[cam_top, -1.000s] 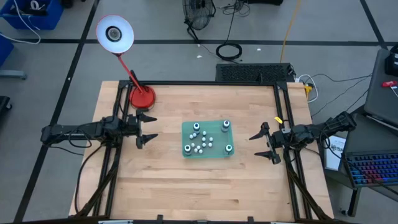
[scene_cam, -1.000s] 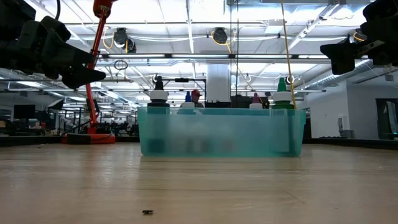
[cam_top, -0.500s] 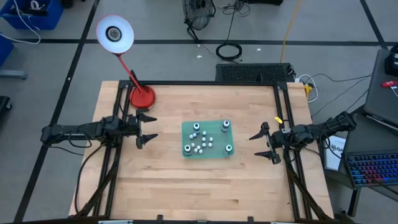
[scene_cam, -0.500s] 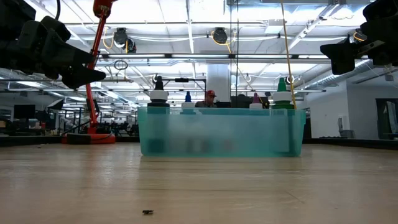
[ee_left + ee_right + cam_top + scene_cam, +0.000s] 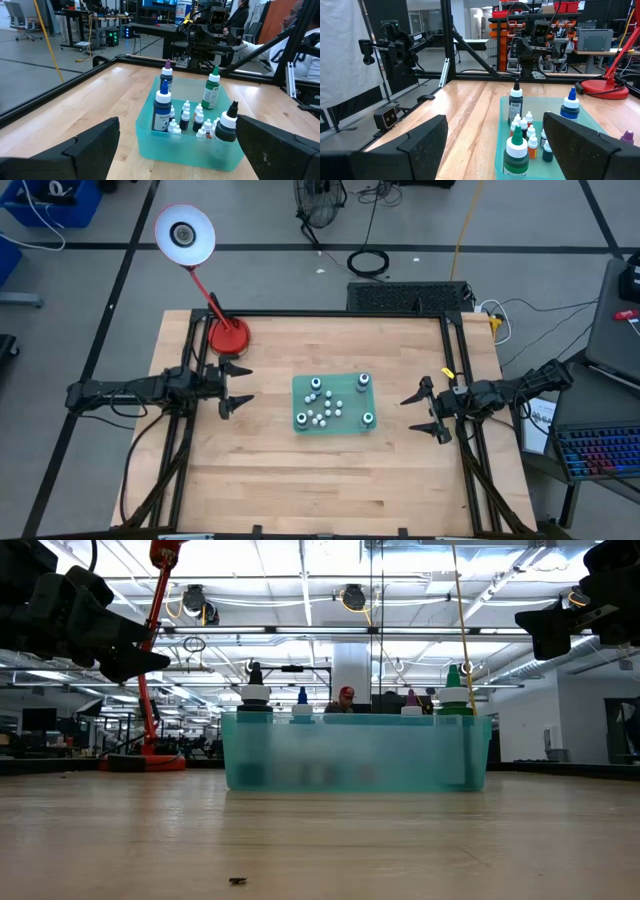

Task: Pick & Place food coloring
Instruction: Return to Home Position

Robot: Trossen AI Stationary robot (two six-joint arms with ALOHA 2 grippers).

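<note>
Moved since a second ago: only a person's red cap beyond the table. Parked, jaws spread wide, empty: left gripper at left edge, right gripper at right edge. Upright inside teal bin, mid-table: food coloring bottles.

A: Wooden table, pale planks, bare over most of the surface.
B: Directly on top?
A: 1 teal bin near centre, well apart from 1 red lamp base at far left corner. 1 tiny dark speck near front edge.
</note>
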